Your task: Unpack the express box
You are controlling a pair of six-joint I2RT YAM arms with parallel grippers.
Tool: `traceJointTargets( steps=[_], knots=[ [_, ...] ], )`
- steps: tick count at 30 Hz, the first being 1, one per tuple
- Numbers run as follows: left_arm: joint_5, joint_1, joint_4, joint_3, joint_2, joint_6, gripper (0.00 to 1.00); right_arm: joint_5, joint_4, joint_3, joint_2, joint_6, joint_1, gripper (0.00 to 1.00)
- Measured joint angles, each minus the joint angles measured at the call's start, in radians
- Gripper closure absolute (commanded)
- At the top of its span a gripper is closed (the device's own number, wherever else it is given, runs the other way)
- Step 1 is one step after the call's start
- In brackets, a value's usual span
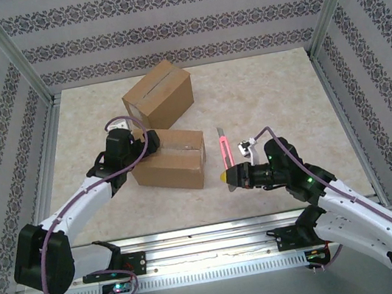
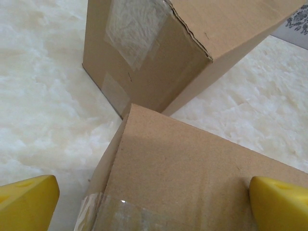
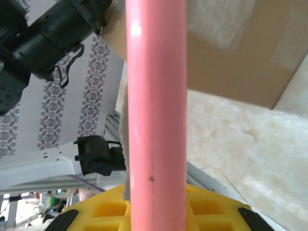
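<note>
The express box (image 1: 172, 160), brown cardboard with clear tape on its end, lies in the middle of the table. My left gripper (image 1: 143, 142) hovers open at its left end. In the left wrist view the box top (image 2: 192, 178) spreads between my yellow fingertips (image 2: 26, 202), one off the box's side and one over its top. My right gripper (image 1: 235, 176) stands right of the box, shut on a pink utility knife (image 1: 225, 150) that points away from me. In the right wrist view the knife handle (image 3: 156, 110) rises from my right gripper (image 3: 156, 214), with the box (image 3: 240, 62) behind it.
A second cardboard box (image 1: 158, 93) with a slit top sits behind the express box, its taped corner (image 2: 159, 57) almost touching it. Patterned walls and metal posts (image 1: 9, 50) fence the table. Open tabletop (image 1: 270, 98) lies to the right.
</note>
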Motion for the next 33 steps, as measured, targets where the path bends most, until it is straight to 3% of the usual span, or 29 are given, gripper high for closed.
traceJointTargets(
  steps=[17,33],
  knots=[
    [-0.026,0.000,0.010,0.007,0.016,0.011,0.00,-0.245,-0.011,0.014,0.159,0.035,-0.009,1.00],
    [-0.030,0.000,0.010,0.014,0.016,0.015,0.00,-0.275,-0.016,0.021,0.192,0.016,-0.010,1.00]
  ],
)
